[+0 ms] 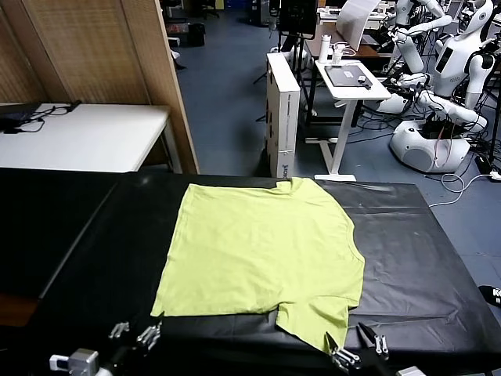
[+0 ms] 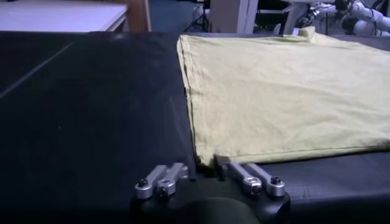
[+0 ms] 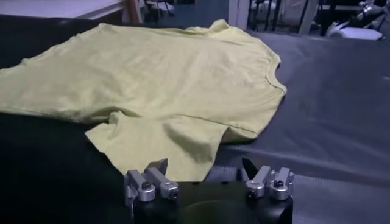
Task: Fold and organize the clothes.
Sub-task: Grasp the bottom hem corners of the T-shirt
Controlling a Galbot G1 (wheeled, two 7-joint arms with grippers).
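Note:
The lime yellow-green T-shirt (image 1: 262,251) lies flat on the black table (image 1: 86,235), hem to the left, neck to the right, plain side up. One sleeve (image 1: 313,317) points toward me. My left gripper (image 1: 135,333) is open at the near edge of the table, its jaws on either side of the shirt's near hem corner (image 2: 204,159), low over the cloth. My right gripper (image 1: 354,348) is open just before the tip of the near sleeve (image 3: 164,146). In the wrist views the left gripper (image 2: 204,170) and the right gripper (image 3: 204,170) hold nothing.
A white table (image 1: 86,133) and a wooden partition (image 1: 102,47) stand at the back left. A white cabinet (image 1: 283,110), a white desk (image 1: 352,78) and other white robots (image 1: 438,94) stand behind the table. Bare black table lies on both sides of the shirt.

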